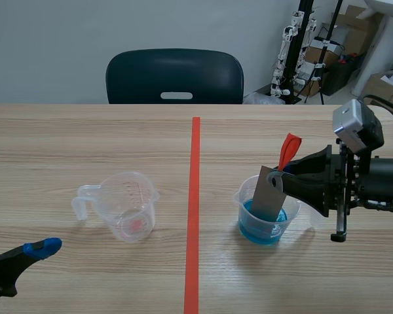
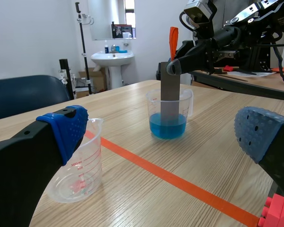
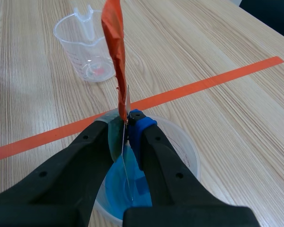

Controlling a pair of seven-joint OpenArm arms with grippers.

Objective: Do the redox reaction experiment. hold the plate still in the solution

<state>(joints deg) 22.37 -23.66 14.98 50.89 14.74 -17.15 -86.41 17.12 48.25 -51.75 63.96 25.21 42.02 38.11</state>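
A grey metal plate (image 1: 268, 195) with an orange-red tag (image 1: 289, 150) at its top stands tilted in a clear beaker (image 1: 267, 220) of blue solution, its lower end dipped in the liquid. My right gripper (image 1: 279, 177) is shut on the plate's upper end, just above the beaker's rim. In the right wrist view the thin plate (image 3: 128, 170) runs edge-on between the fingers, with the tag (image 3: 114, 42) rising ahead. My left gripper (image 2: 161, 137) hangs open low at the near left of the table, holding nothing. In the left wrist view the plate (image 2: 170, 90) and beaker (image 2: 169, 116) stand ahead.
An empty clear measuring cup (image 1: 123, 206) with a handle stands left of the orange-red tape line (image 1: 194, 209). A dark chair (image 1: 175, 77) sits behind the table's far edge. Boxes and stands crowd the back right. A red block (image 2: 278, 212) lies by my left gripper.
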